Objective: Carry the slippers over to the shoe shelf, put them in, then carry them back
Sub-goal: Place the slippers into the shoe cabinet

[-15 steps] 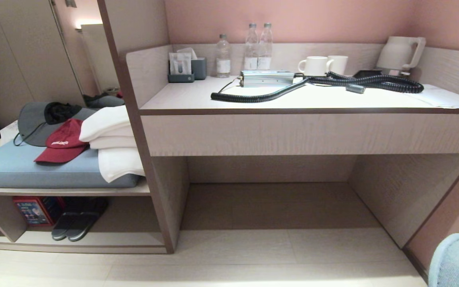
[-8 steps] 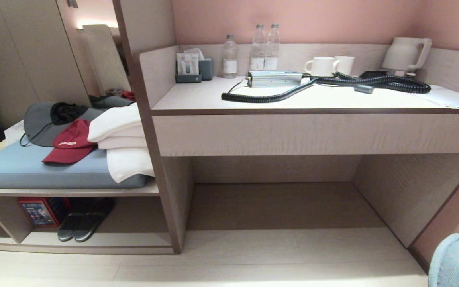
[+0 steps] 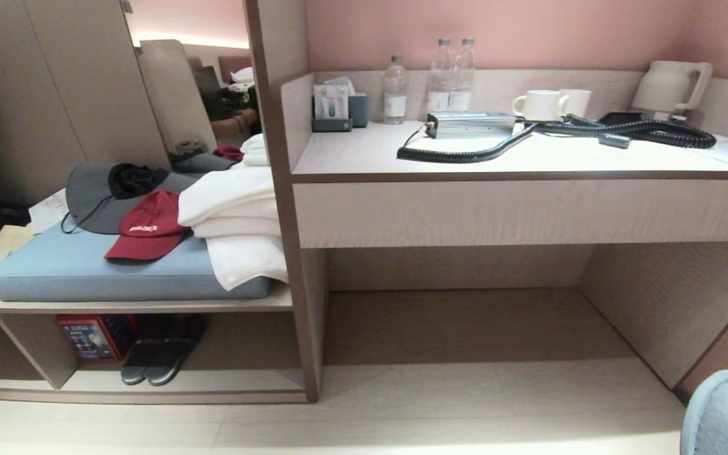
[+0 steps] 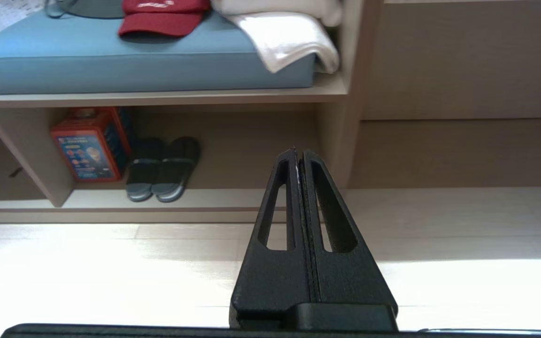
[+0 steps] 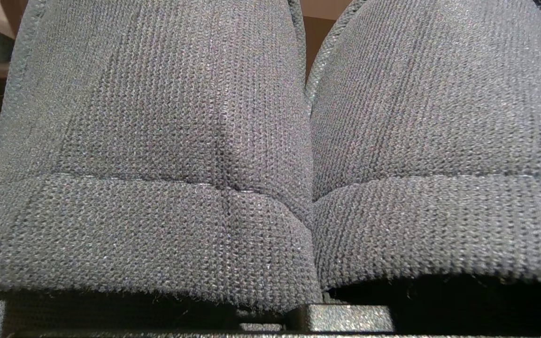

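My right gripper clenches the slippers (image 5: 270,155), their knit uppers side by side. My left gripper (image 4: 298,155) hangs pinched tight, empty, above the floor. The shoe shelf (image 3: 237,379) sits at eight o'clock in the head view.

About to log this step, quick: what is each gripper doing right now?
Left gripper: shut, empty, hanging above the floor facing the shoe shelf.
Right gripper: shut on the knitted grey slippers, which fill its wrist view.
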